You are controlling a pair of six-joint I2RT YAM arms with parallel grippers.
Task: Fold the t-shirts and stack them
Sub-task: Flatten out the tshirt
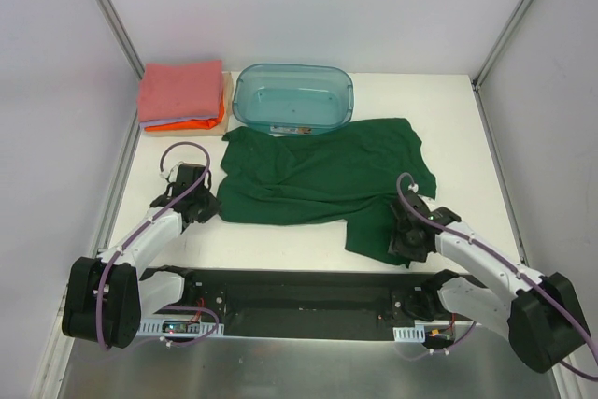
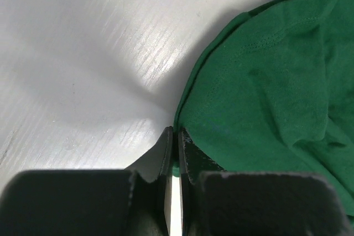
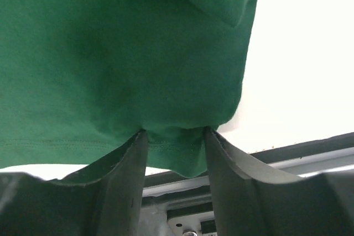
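Note:
The dark green t-shirt (image 1: 318, 175) lies spread and rumpled in the middle of the table. My left gripper (image 1: 204, 201) is at its left edge. In the left wrist view the jaws of the left gripper (image 2: 176, 131) are shut, with the hem of the green shirt (image 2: 265, 81) pinched at their tips. My right gripper (image 1: 406, 248) is at the shirt's near right flap. In the right wrist view, the right gripper (image 3: 174, 131) stands astride the hem of the green cloth (image 3: 121, 53), which hangs bunched in the gap between its parted fingers.
A folded stack sits at the back left: a salmon-pink shirt (image 1: 180, 89) on top, an orange one (image 1: 201, 122) below. The teal plastic bin (image 1: 245, 100) stands behind the green shirt. A black base bar (image 1: 299, 301) runs along the near edge.

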